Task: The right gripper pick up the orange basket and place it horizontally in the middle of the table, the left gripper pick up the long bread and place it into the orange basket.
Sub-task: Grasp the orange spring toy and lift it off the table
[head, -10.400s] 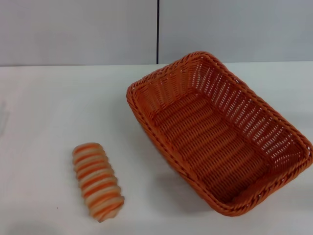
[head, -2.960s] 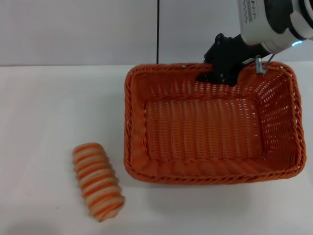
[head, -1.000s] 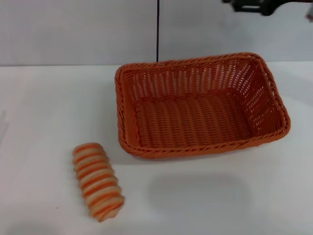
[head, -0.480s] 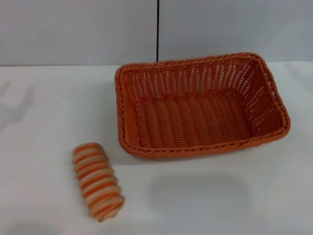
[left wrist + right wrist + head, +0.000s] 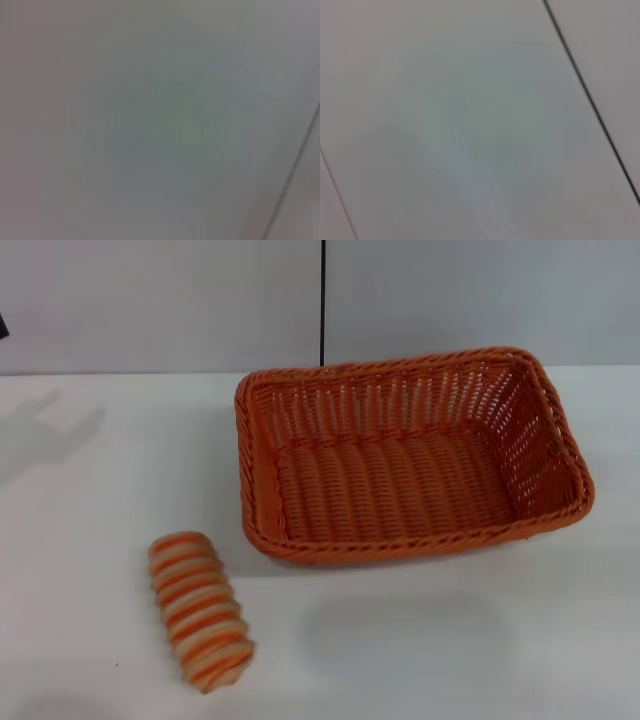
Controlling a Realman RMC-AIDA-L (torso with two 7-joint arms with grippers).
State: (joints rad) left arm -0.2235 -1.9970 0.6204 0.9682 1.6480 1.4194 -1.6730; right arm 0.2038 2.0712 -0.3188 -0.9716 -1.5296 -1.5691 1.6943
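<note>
Right now my orange basket sits on the table with its long sides running across the head view, open side up, a little right of the centre and close to the pale grey wall. Its far rim lies just below the dark vertical seam in that wall. Nothing lies inside the basket; I see only its woven floor.

My long bread rests on the table toward my left and nearer to me than the basket. It lies apart from the basket's near left corner, not touching it, with its length running slantwise from the far left to the near right.

Neither of my grippers appears in the head view, apart from a sliver of something dark at the far left edge that I cannot identify. A faint shadow falls on the table on my left side. Both wrist views show only pale grey surface crossed by thin dark lines, so I cannot say how the fingers of either gripper stand.
</note>
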